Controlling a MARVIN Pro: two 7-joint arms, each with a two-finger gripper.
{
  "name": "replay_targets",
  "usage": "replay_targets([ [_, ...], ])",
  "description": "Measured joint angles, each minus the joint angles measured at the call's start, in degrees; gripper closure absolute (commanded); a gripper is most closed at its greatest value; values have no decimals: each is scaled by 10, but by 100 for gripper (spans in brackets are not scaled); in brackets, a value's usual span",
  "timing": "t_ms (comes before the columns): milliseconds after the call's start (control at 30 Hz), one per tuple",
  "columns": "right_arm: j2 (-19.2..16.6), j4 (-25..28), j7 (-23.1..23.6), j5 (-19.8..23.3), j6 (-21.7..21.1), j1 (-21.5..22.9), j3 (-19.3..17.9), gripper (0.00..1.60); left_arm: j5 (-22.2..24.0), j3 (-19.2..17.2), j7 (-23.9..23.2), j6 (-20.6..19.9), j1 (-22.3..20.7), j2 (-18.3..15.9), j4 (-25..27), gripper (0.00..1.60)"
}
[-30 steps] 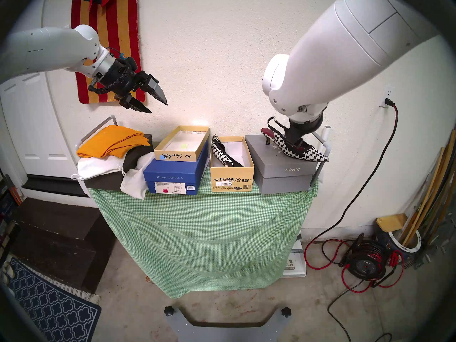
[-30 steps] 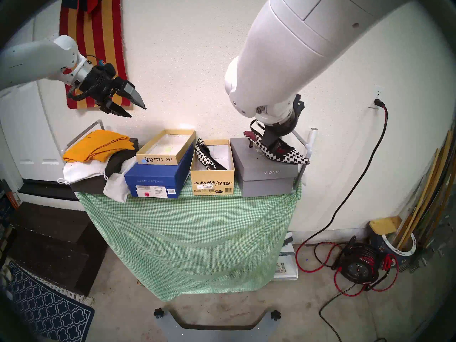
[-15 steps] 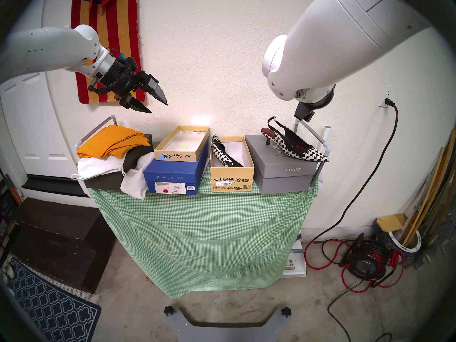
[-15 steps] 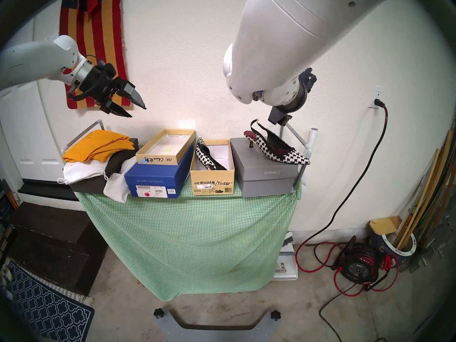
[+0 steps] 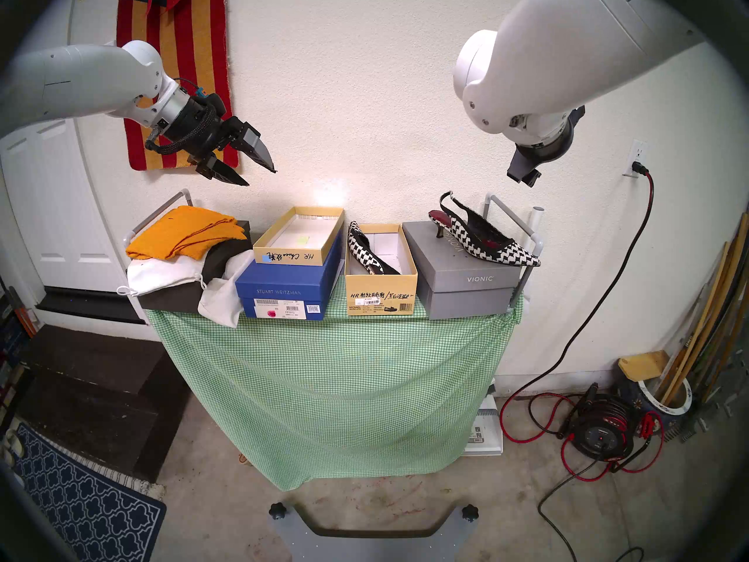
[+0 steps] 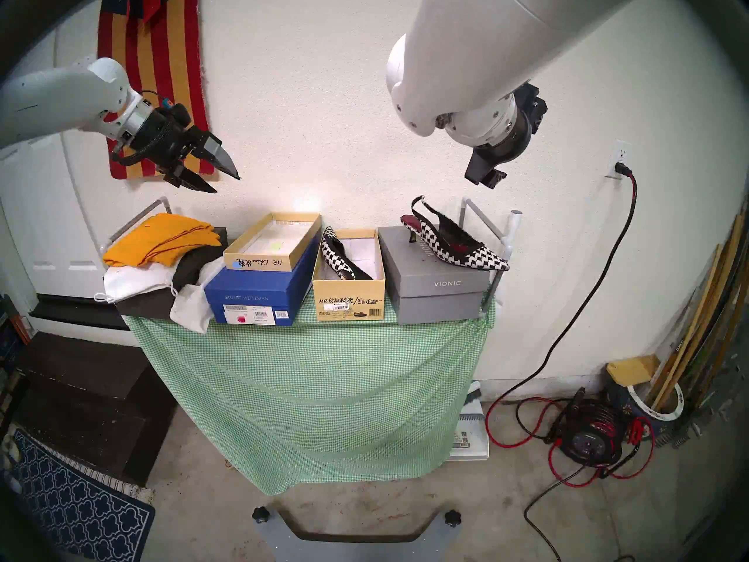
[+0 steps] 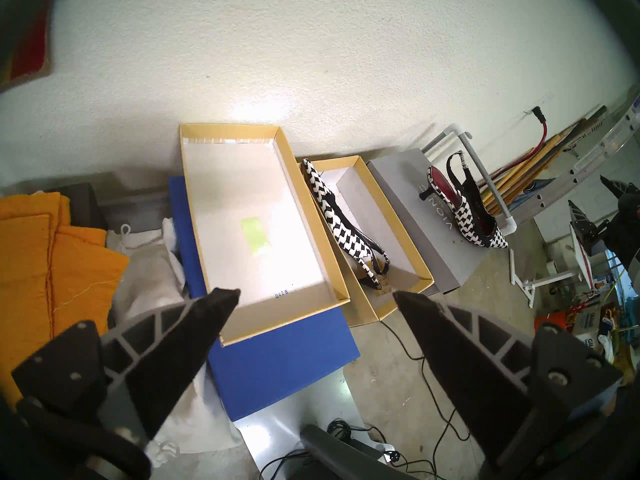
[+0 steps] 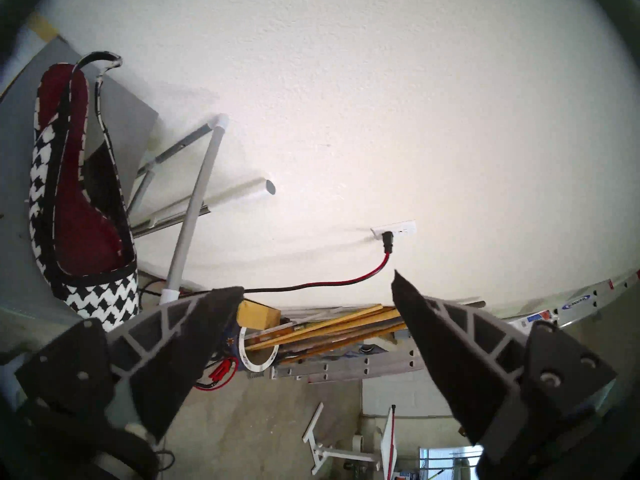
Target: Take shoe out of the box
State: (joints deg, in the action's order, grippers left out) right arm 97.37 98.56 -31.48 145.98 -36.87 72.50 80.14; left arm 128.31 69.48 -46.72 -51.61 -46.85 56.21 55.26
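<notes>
The left gripper (image 5: pixel 259 176) hangs empty above the orange cloth (image 5: pixel 184 230), fingers spread wide, likely parked clear. A shallow tan tray (image 5: pixel 298 234) sits atop the blue box (image 5: pixel 287 289). Next comes the box (image 5: pixel 381 287), its one houndstooth shoe (image 5: pixel 364 249) leaning along the left wall, toe poking over the rim. A second shoe (image 5: pixel 486 236) stands on the grey Vionic box (image 5: pixel 466 281), probably set there as a handy flat spot. The right gripper (image 8: pixel 317 292) hovers above it, empty, fingers wide apart. Count: two shoes, three boxes, one tray, one orange cloth.
</notes>
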Motion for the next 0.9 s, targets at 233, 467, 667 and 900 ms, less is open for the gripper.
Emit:
replay_targets([
  [233, -23, -5, 51, -34, -7, 1, 4, 0, -24, -5, -6, 11, -2, 11, -22, 0],
  [467, -28, -7, 60, -40, -9, 1, 5, 0, -44, -39, -12, 23, -28, 49, -60, 0],
  [667, -30, -8, 67, -45, -11, 1, 5, 0, -52, -84, -27, 18, -40, 89, -78, 0],
  [900, -33, -9, 75, -50, -11, 1, 6, 0, -81, -100, -38, 4, -17, 138, -84, 0],
])
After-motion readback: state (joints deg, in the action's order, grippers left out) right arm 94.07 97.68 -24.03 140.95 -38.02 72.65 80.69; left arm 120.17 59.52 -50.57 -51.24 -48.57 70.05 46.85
